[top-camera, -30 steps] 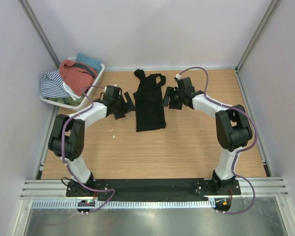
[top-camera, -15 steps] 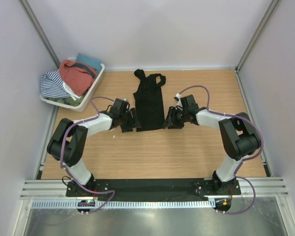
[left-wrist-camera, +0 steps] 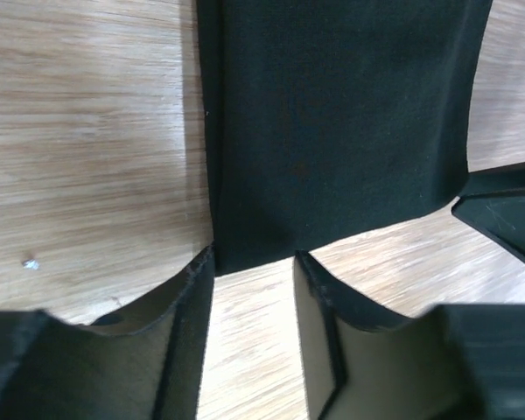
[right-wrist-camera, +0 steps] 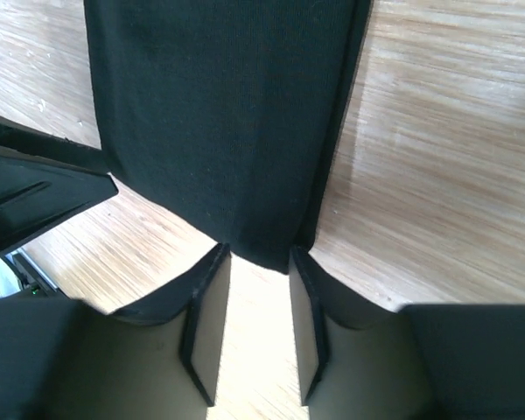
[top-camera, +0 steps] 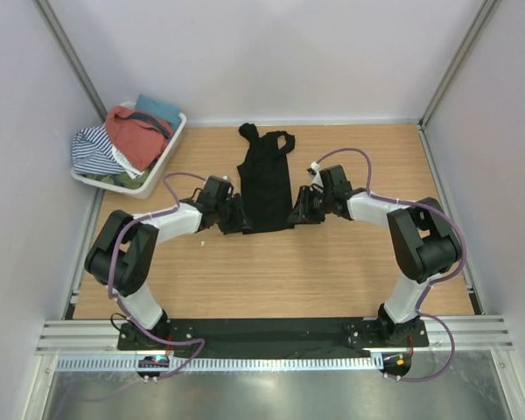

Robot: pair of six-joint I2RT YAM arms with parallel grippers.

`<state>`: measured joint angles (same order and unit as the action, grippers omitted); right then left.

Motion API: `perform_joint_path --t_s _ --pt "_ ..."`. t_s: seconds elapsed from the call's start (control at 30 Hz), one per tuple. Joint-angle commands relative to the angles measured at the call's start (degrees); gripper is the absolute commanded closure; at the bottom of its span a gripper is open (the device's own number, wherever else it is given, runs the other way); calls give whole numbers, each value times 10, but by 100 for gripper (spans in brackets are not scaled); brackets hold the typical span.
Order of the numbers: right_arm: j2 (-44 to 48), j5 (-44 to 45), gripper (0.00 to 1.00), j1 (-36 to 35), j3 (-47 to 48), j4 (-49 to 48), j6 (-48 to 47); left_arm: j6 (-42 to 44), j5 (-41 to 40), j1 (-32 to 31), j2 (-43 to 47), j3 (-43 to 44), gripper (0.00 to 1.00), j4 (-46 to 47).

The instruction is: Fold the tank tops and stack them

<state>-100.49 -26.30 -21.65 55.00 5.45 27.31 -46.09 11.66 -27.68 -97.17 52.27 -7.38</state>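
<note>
The black tank top (top-camera: 267, 179) lies flat on the table (top-camera: 350, 262), straps toward the far edge. My left claw (left-wrist-camera: 254, 258) and right claw (right-wrist-camera: 260, 254) stand narrowly parted at its near hem corners. Bites this shallow could slip off.

One black tank top (top-camera: 267, 188), one rust-red top (top-camera: 136, 133), one basket (top-camera: 177, 131).

A white plastic basket (top-camera: 178, 129) sits in the far left corner of the wooden table (top-camera: 271, 271), angled toward the wall. A blue-and-white striped garment (top-camera: 92, 147) spills over its left rim, a teal cloth (top-camera: 157, 109) lies at its far end, and something green (top-camera: 133, 181) shows at its near edge. A tiny white speck (top-camera: 202, 242) lies on the wood left of centre.
</note>
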Motion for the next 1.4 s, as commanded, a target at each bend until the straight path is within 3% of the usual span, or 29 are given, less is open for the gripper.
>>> perform_joint_path --t_s 0.0,0.1,0.27,0.43,0.57,0.83,0.87,0.9,0.97,1.0,1.17,1.37 --pt "-8 -14 63 -5 19 -20 -6 0 13 -3 -12 16 59 24" --pt "-13 -14 73 -8 15 -18 -5 3 14 -4 -12 13 71 24" --pt "12 1 95 -9 -29 -9 3 11 15 -5 4 -10 100 8" --pt "80 6 99 -20 -107 -4 8 16 19 -29 41 -70 100 0" --pt "151 30 99 -71 -191 10 27 -8 -9 -74 90 -129 100 -8" --pt "335 81 95 -148 -314 46 131 -98 -55 -172 275 -276 100 -20" --pt "371 83 89 -153 -328 54 137 -104 -59 -182 289 -283 99 -33" --pt "390 85 79 -159 -332 64 144 -114 -70 -190 304 -291 88 -45" --pt "439 99 52 -173 -330 105 152 -117 -83 -203 341 -294 60 -93" --pt "454 107 50 -174 -326 121 151 -117 -101 -204 355 -292 43 -112" --pt "490 195 46 -173 -246 211 119 -103 -148 -205 448 -256 34 -206" --pt "375 296 46 -168 -143 209 84 -58 -178 -219 411 -150 34 -254"
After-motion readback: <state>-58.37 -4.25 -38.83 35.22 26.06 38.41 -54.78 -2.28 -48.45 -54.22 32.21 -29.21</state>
